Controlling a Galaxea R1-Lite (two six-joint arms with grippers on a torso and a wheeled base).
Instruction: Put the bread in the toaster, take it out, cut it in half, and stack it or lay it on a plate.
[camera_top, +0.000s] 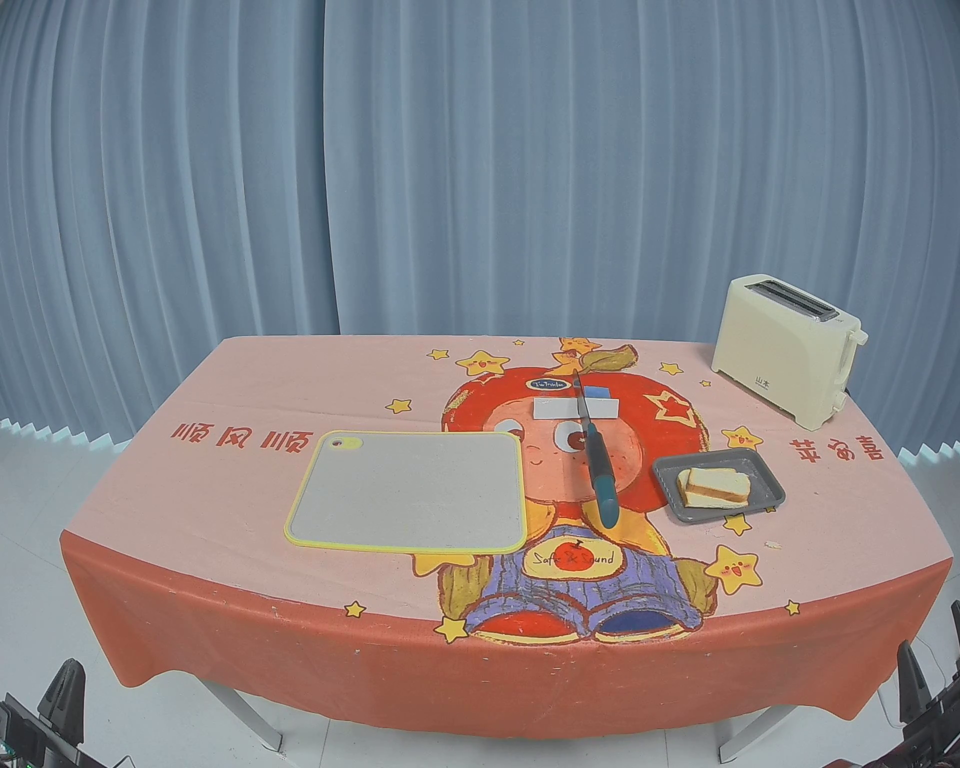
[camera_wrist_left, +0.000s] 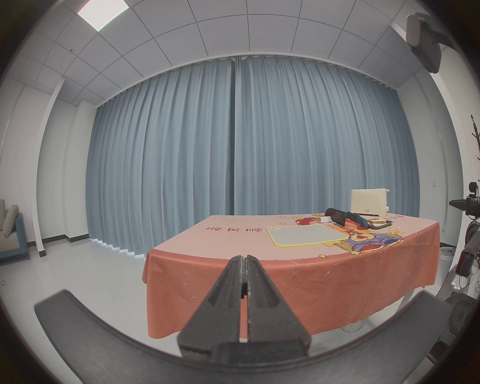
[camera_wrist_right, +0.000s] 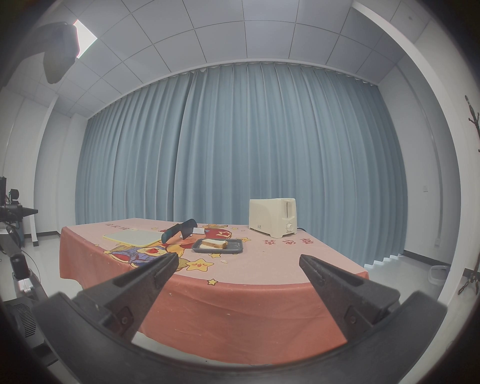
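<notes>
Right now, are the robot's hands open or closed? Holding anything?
Left hand: closed, holding nothing.
Right hand: open, holding nothing.

The tabletop (camera_top: 250, 400) is pink with an orange-red skirt, yellow stars and a red apple-headed cartoon figure. Ahead of the black right hand (camera_wrist_right: 237, 257), the toaster (camera_top: 787, 345) is cream, the bread (camera_top: 717, 486) white with tan crust, its plate (camera_top: 762, 471) dark grey. The knife (camera_top: 601, 480) has a blue handle; the cutting board (camera_top: 410, 490) is grey, rimmed yellow.
</notes>
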